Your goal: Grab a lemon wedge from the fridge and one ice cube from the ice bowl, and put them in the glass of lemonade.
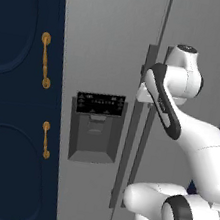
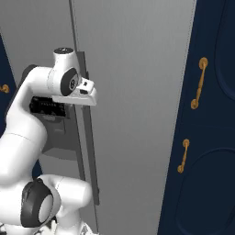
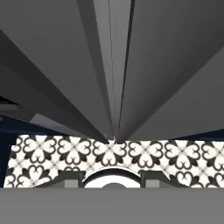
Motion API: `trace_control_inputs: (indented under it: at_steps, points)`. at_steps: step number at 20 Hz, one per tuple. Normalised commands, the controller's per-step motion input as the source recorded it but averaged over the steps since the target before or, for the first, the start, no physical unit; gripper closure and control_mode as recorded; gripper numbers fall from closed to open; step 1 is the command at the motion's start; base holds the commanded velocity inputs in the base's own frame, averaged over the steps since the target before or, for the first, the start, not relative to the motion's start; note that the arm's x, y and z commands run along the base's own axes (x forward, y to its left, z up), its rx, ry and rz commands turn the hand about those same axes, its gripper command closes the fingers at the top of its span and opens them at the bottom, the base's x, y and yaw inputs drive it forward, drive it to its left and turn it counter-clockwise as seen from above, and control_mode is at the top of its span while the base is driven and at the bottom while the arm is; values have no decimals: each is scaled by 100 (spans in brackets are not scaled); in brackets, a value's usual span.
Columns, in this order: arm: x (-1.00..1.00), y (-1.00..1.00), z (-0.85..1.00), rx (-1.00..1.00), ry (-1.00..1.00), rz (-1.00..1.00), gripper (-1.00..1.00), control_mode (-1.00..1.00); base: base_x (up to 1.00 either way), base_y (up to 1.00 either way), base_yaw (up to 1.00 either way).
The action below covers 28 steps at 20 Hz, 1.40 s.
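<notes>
Nearest us, the arm point(image 1: 197, 147) fills the lower right. Our hand point(image 1: 144, 93) is at the fridge point(image 1: 113, 41) handles point(image 1: 137, 132), mid-frame. We cannot tell its grip.

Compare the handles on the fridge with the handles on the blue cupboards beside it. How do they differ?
The fridge handles are dark grey, the cupboard handles gold. The fridge handles are long, flat bars running far down the doors; the cupboard handles are short, thin rods with round ends. The fridge handles sit together at the door seam; the cupboard handles sit one above another. Both stand upright.

Shut fridge point(image 1: 113, 41) doors block way
</notes>
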Motion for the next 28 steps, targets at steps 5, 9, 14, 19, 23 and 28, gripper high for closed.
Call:
trace_control_inputs:
  at_steps: [5,9,14,19,23,28]
  points:
    - [-40,0,-8,0,0,0,-100,-100,0,0,0]
    - [-62,0,-18,0,0,0,-100,-100,0,0,0]
    - [-61,0,-14,0,0,0,-100,-100,0,0,0]
    - [-13,0,-35,-5,0,30,-100,-100,0,0,0]
    - [0,0,0,0,0,0,-100,100,0,0,59]
    - [0,0,0,0,0,0,-100,100,2,1,71]
